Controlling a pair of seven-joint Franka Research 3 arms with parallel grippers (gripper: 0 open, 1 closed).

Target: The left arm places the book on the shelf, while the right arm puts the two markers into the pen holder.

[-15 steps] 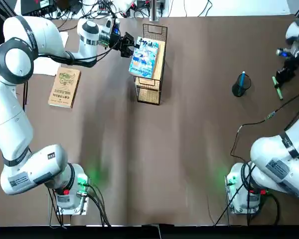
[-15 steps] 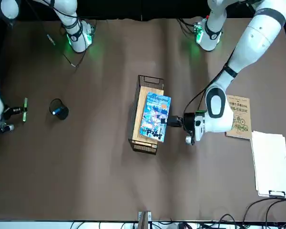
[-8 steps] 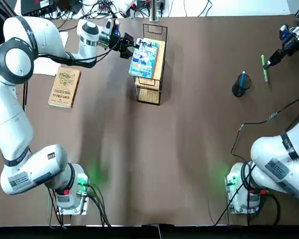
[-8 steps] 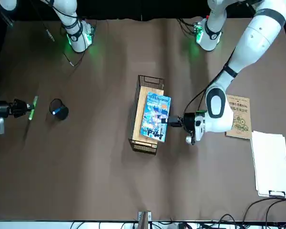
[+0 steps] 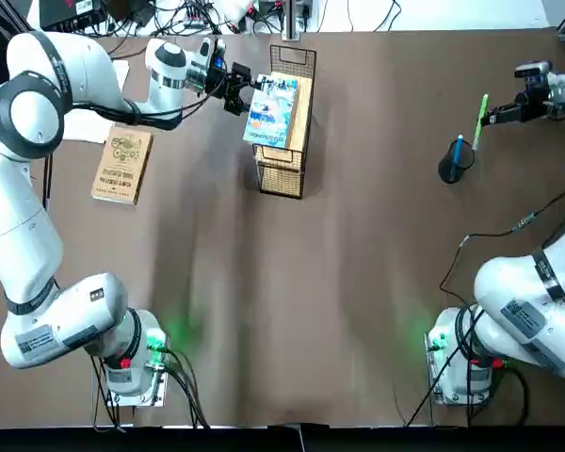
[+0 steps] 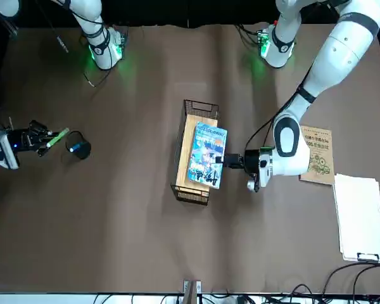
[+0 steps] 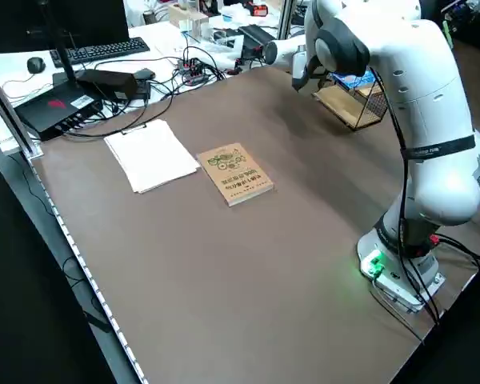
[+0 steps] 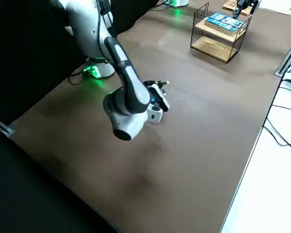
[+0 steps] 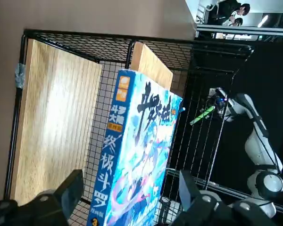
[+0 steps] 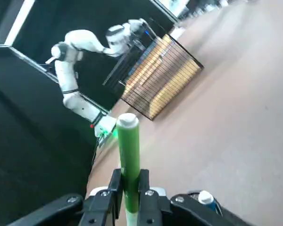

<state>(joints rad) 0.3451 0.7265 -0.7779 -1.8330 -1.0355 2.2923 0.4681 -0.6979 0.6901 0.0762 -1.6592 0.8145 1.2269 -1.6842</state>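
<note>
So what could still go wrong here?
The green marker, pinched in the right gripper beside the cup, might miss the opening or knock the cup over. The blue marker already in it could get in the way. The book might slide if the left gripper bumps it.

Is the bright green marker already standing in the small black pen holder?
No, the green marker is clamped between the right gripper's fingers.
</note>
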